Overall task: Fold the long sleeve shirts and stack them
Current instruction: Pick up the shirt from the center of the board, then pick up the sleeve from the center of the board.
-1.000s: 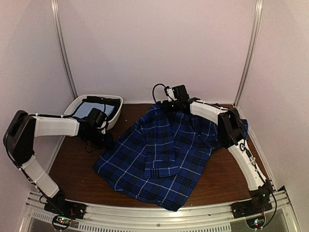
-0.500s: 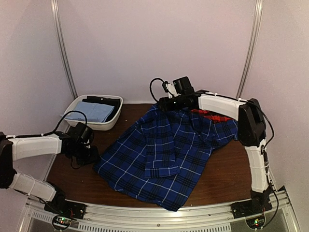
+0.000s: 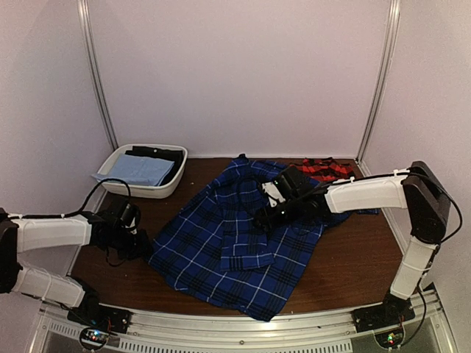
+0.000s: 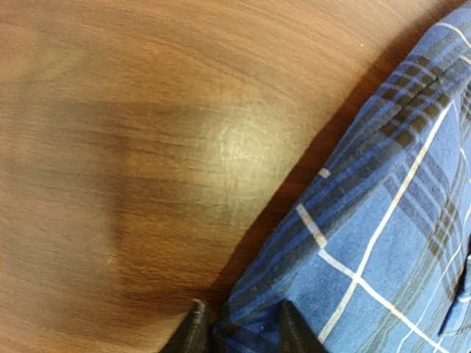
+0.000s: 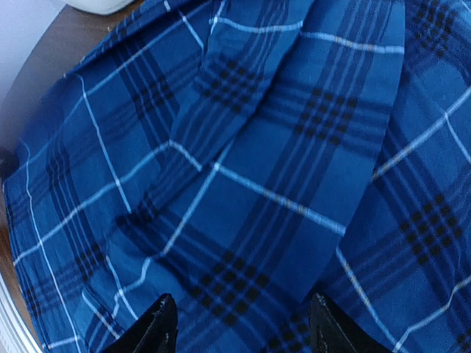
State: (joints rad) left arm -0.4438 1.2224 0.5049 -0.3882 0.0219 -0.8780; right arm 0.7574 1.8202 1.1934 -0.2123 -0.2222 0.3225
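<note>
The dark blue plaid shirt (image 3: 243, 239) lies spread and rumpled across the middle of the table, one part folded over its centre. The red-and-black check shirt (image 3: 324, 169) lies bunched at the back right, partly under the blue one. My left gripper (image 3: 138, 244) is low at the blue shirt's left edge. In the left wrist view the jaws are partly open, with that edge (image 4: 346, 243) lying between the fingertips (image 4: 193, 332). My right gripper (image 3: 268, 215) hovers open over the shirt's middle. The blue plaid (image 5: 280, 169) fills the right wrist view between its fingertips (image 5: 158, 327).
A white basin (image 3: 116, 157) stands at the back left, holding a light blue cloth (image 3: 140, 169) and a black garment (image 3: 156, 153). Bare brown table (image 4: 132, 147) shows left of the shirt. Walls close in on three sides, and a metal rail (image 3: 235, 323) runs along the near edge.
My right arm has swung back from the far collar to over the shirt's middle, uncovering the red shirt. My left gripper has moved a little way down along the shirt's left edge.
</note>
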